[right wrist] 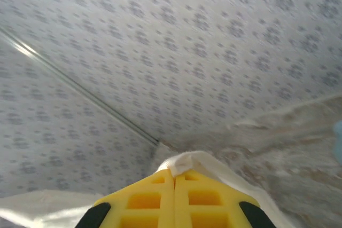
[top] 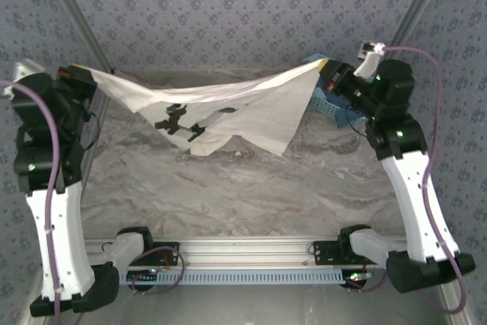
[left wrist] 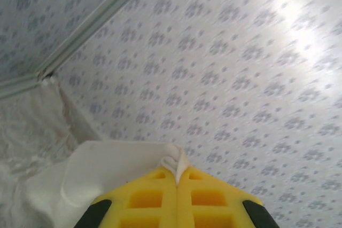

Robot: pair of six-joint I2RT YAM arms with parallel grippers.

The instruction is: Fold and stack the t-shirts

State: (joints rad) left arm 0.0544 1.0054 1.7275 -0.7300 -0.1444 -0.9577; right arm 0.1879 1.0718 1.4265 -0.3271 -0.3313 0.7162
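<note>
Cream t-shirt [top: 243, 108] x1, L end effector [left wrist: 177, 174] & R end effector [right wrist: 174, 173] each pinching it

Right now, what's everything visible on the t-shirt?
The t-shirt is off-white soft cloth, plain apart from small dark marks left of its middle. It hangs spread above the marble-look table, stretched between the arms: the left pincer is shut on one pinched edge, the right pincer on the other. Its middle sags in folds; whether the lowest fold touches the table is unclear. Its right end partly covers the blue basket.
</note>
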